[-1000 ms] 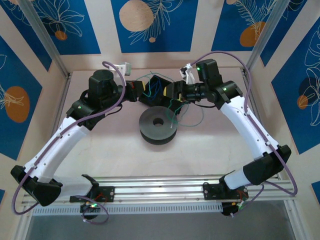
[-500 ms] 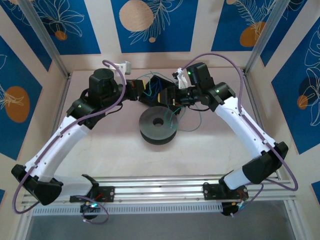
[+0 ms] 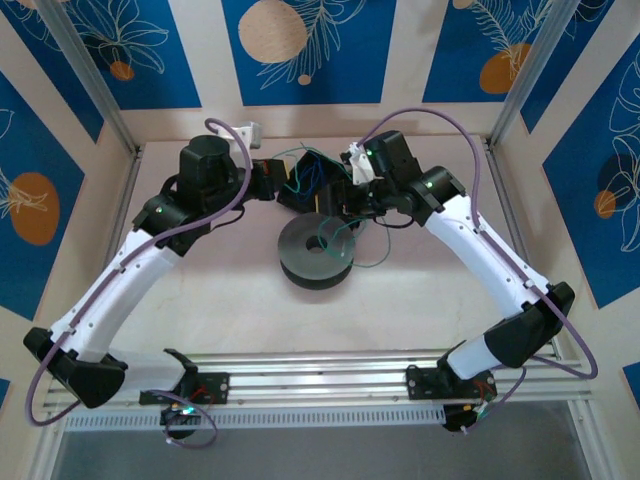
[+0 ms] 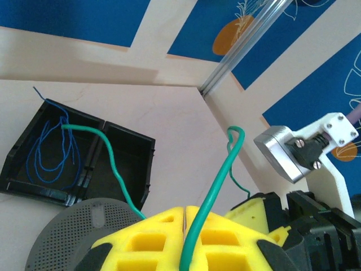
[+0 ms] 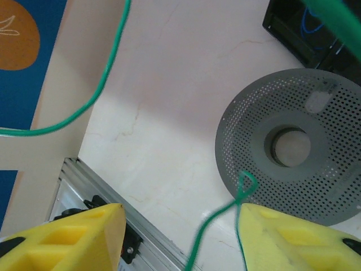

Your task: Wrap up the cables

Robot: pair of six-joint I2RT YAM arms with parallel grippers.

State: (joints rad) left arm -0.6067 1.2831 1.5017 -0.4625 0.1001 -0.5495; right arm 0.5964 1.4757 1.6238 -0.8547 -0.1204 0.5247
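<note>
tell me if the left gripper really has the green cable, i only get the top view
observer: Yes. In the left wrist view the left gripper is shut on the green cable, which runs up out from between its pads.
operator: and the right one, closed too
observer: No, the right gripper is open. A small loop of green cable sits between its fingers, beside one of them, not pinched.
operator: where are the blue ones
observer: The blue cables lie in the tray, in the left-hand compartment as the left wrist view shows it.
</note>
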